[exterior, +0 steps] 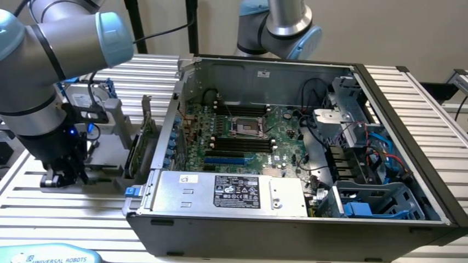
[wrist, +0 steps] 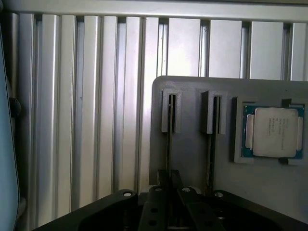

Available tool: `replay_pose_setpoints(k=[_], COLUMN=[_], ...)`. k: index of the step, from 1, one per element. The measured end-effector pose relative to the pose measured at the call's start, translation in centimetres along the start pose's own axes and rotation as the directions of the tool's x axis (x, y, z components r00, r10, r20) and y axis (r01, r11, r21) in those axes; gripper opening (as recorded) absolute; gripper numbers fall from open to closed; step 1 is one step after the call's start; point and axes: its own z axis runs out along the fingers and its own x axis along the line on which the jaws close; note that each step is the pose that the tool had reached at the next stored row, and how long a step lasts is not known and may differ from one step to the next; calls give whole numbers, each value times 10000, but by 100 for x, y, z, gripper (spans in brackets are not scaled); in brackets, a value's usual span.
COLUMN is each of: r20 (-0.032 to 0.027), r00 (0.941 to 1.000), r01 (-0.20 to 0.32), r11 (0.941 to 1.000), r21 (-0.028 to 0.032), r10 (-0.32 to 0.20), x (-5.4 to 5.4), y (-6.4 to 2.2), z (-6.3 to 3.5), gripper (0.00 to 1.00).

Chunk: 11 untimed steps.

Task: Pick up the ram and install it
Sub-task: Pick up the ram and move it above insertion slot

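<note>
The pick-up is in hand: the tool (wrist: 169, 177), pressed nearly together, seems to pinch the ram (wrist: 169, 144) in the grey holder (wrist: 192, 159) below it; freeing it calls for a straight pull.

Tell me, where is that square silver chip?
The silver chip sits in a recess of the grey holder, on the exterior view's left of the computer case.

Soft, even light falls from overhead. Inside the computer case (exterior: 292, 233) deep shadow pools, though the power supply (exterior: 219, 192) catches pale light. The ribbed table (wrist: 96, 120) glares whitish under my wrist; my gripper (wrist: 169, 179) looks dark.
</note>
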Motion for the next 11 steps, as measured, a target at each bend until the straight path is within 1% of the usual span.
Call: replay_pose_setpoints(k=[5,11], r20=[0,5], r00=[10000,10000], r01=[-16,-51], r11=[10000,10000], r21=[-1,-1], r10=[16,51], x=[0,1], y=[2,4], z=[-34,-100], gripper=[14,14])
